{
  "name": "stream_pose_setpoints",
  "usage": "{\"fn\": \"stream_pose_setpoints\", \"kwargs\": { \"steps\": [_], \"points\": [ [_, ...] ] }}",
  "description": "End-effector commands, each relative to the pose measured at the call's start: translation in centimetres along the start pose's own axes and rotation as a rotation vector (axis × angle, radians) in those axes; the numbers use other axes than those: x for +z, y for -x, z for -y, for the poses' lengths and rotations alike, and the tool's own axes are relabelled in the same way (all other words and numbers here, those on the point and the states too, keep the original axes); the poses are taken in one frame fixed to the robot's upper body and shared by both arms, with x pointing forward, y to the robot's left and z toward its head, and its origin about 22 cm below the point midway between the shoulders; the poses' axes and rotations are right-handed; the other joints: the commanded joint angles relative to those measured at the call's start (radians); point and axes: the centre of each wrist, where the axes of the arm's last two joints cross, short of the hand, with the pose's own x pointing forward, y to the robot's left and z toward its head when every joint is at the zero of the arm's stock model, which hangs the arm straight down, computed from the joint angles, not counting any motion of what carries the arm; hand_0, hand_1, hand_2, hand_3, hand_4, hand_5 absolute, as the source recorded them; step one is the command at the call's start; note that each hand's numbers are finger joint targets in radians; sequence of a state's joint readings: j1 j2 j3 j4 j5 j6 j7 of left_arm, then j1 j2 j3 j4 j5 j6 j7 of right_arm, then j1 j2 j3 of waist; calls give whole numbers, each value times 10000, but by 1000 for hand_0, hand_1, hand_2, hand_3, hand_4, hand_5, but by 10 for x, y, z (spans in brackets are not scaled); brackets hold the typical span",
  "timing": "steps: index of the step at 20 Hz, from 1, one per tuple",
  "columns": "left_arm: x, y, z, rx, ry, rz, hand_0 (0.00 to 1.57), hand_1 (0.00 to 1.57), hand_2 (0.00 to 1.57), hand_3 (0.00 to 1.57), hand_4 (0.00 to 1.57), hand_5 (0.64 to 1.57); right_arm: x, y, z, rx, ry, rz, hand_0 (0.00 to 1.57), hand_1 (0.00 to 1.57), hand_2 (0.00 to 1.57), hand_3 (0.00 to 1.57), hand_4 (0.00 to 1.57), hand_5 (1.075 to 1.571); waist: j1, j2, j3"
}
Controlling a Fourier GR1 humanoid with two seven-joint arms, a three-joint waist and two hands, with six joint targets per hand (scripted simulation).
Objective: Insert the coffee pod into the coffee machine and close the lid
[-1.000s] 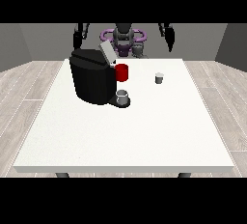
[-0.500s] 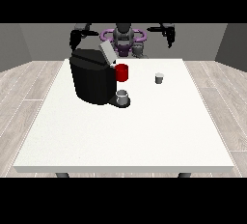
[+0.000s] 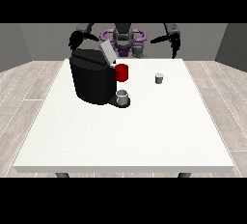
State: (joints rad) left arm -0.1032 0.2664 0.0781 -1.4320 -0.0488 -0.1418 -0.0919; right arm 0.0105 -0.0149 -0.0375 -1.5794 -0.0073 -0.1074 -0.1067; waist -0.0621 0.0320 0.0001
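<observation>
Nothing done yet: pod not picked up, lid up

The small grey coffee pod [image 3: 159, 77] sits on the white tabletop [image 3: 144, 131], below the hand at the view's right [image 3: 175, 44], whose finger state I cannot tell; the black coffee machine [image 3: 92, 78] has its grey lid [image 3: 107, 53] raised

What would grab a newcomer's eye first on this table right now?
The big black coffee machine on the table's left half, its grey lid tilted up and a red part at its front. A small grey coffee pod stands alone to its right. Both hands hang raised beyond the table's far edge.
</observation>
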Motion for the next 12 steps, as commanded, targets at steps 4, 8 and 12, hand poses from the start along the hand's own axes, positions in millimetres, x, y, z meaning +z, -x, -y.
{"fn": "stream_pose_setpoints", "kwargs": {
  "steps": [4,8,12],
  "points": [
    [-25,17,-18,-673,-118,-1059,0,0,0,0,0,1571,-15,-27,-15,-412,-638,490,0,0,0,0,192,1571,-692,631,-5],
    [-50,10,-37,-530,-319,-1192,0,0,0,0,0,1571,-12,-10,-26,-230,-732,792,0,0,0,0,283,1571,-708,1106,-2],
    [-48,29,-18,-1136,-13,-1832,0,0,0,0,0,1571,-21,-7,-24,-140,-377,247,0,0,0,0,332,1571,-382,855,-1]
  ]
}}
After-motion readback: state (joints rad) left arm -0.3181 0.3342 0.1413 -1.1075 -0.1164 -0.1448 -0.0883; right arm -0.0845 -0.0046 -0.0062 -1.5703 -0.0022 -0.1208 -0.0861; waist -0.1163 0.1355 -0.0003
